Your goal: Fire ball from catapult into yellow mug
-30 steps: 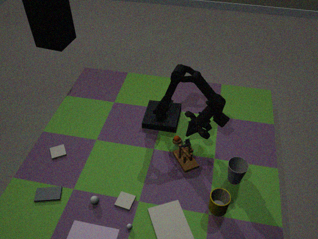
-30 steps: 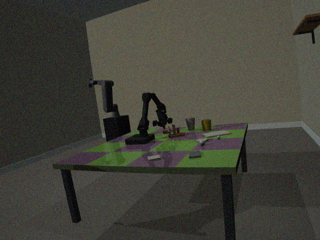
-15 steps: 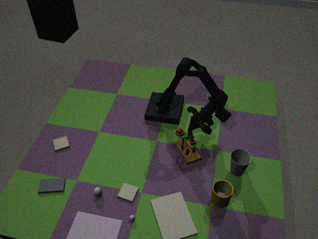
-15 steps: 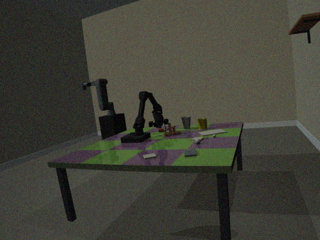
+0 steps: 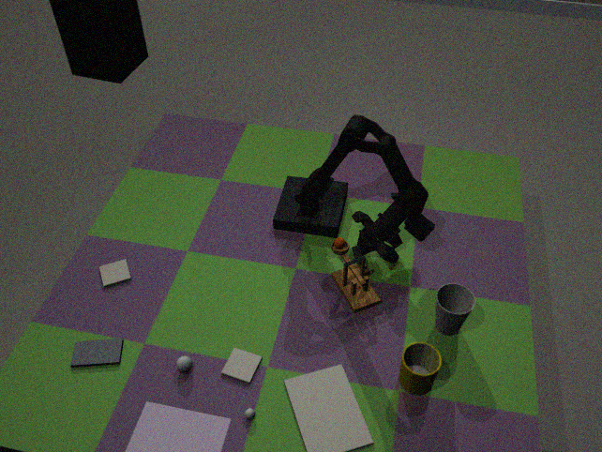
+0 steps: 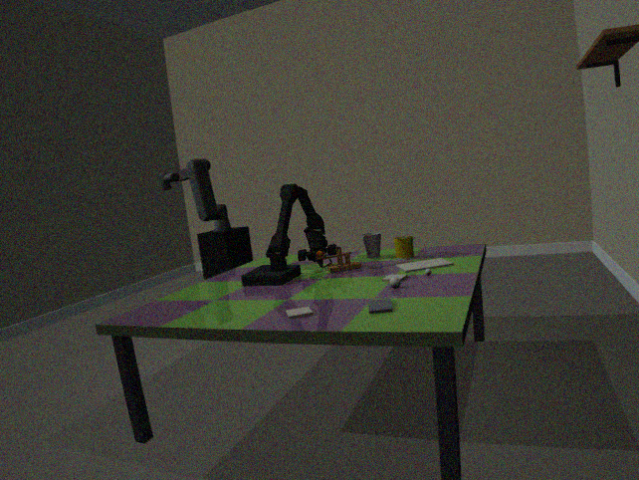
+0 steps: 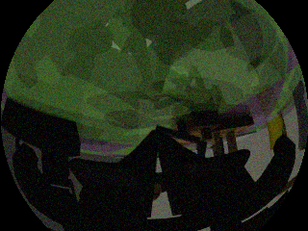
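Observation:
The wooden catapult (image 5: 360,294) (image 6: 344,265) (image 7: 215,123) stands on the checkered table near the middle. An orange ball (image 5: 338,241) (image 6: 319,253) rests in the cup at the end of its arm, which points toward the robot base. My gripper (image 5: 362,256) (image 7: 157,134) is shut and holds nothing. It is low, right at the top of the catapult's frame; I cannot tell whether it touches it. The yellow mug (image 5: 420,367) (image 6: 403,247) (image 7: 276,130) stands upright toward the front right, well beyond the catapult.
A grey mug (image 5: 454,307) (image 6: 371,244) stands behind the yellow mug, a little to the right. Flat white and grey tiles (image 5: 327,408) (image 5: 114,272) (image 5: 97,352) and two small white balls (image 5: 184,363) (image 5: 249,413) lie along the front. A second arm (image 6: 203,193) stands behind the table.

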### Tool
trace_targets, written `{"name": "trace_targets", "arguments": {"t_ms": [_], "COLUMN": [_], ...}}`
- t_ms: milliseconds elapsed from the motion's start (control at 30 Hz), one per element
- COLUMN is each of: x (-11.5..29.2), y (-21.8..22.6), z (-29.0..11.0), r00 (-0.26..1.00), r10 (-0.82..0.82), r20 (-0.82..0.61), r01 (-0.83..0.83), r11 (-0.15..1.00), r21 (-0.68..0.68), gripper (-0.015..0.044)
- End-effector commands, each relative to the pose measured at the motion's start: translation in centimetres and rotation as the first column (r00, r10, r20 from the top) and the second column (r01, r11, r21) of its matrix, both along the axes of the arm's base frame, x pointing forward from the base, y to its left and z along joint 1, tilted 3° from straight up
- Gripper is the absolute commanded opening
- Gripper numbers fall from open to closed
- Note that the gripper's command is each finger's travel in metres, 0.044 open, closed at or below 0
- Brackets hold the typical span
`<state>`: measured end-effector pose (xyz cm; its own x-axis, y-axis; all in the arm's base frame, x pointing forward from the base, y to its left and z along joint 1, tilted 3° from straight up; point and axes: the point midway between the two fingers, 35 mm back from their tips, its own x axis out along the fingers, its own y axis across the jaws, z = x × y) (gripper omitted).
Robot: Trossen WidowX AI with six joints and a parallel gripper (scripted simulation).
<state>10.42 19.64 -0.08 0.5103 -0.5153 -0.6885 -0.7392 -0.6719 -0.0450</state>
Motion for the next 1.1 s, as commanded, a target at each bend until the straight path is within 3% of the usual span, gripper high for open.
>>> {"name": "trace_targets", "arguments": {"t_ms": [0,100,300,400,933,1067], "x": [-0.1,-0.4,-4.0,-4.5,-0.6,0.8], "y": [-0.4,0.3,3.9,4.0,8.1,9.3], "z": [-0.8,0.2,9.9,11.1,10.5,10.9], "r00": [1.000,1.000,0.996,0.995,0.982,0.963], "r10": [0.002,0.010,0.081,0.090,-0.174,-0.251], "r20": [-0.005,-0.008,-0.031,-0.034,-0.077,-0.102], "r01": [-0.002,-0.010,-0.079,-0.087,0.190,0.270], "r11": [1.000,1.000,0.995,0.994,0.914,0.857], "r21": [-0.021,-0.011,0.063,0.071,0.358,0.439], "gripper": [0.0000,0.0000,0.0000,0.0000,0.0420,0.0440]}}
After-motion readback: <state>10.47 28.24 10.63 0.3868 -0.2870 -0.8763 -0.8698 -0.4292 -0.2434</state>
